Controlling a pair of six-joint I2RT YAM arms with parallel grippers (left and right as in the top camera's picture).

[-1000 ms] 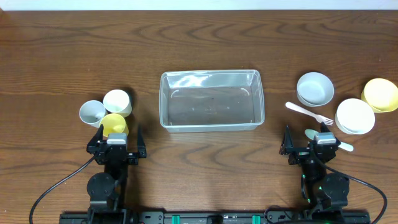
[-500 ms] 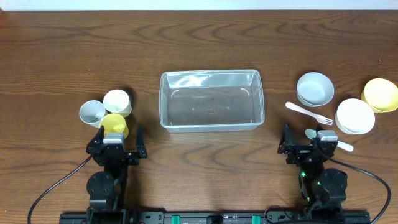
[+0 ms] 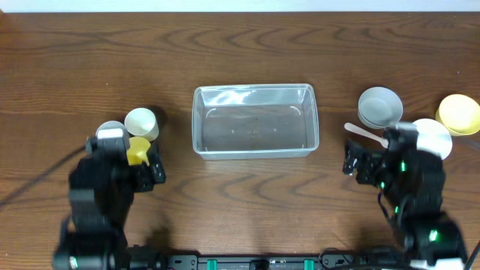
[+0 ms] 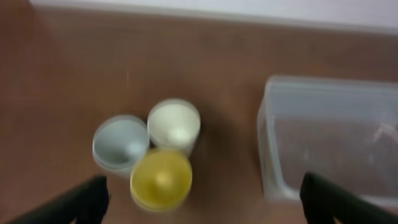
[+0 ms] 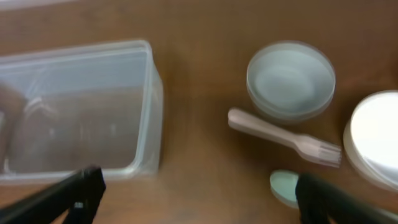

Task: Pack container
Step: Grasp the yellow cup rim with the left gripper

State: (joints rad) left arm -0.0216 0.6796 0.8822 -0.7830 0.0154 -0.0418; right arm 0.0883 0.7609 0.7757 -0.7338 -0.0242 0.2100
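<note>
**Both arms lifted off the near edge, container untouched**

Both arms have been brought up and away from the near edge since the earlier overhead frames, and nothing on the table [image 3: 225, 45] has been shifted.

At the left, three cups are clustered and touching: a pale grey cup [image 4: 120, 142], a white cup [image 4: 174, 124] just right of it, and a yellow cup [image 4: 161, 178] nearest the arm. From overhead, the grey and yellow cups are partly covered by the blurred left arm. The left gripper [image 4: 204, 186] is seen with its fingers spread wide, and nothing is held between them.

The container [image 3: 253, 88] is set upright at the middle of the table, well apart from the cups and the bowls. Nothing is seen inside it.

At the right, a pale bowl [image 5: 290, 79] is placed beyond the arm. A fork [image 5: 283, 137] is laid at a slant just near of it. A pale green spoon [image 5: 285, 186] shows only in part at the near edge of the wrist view. A white bowl [image 5: 376, 140] is cut off at the right edge, and a yellow bowl [image 3: 459, 112] is just beyond it. The right gripper [image 5: 199, 180] is likewise held wide apart and grips nothing.
</note>
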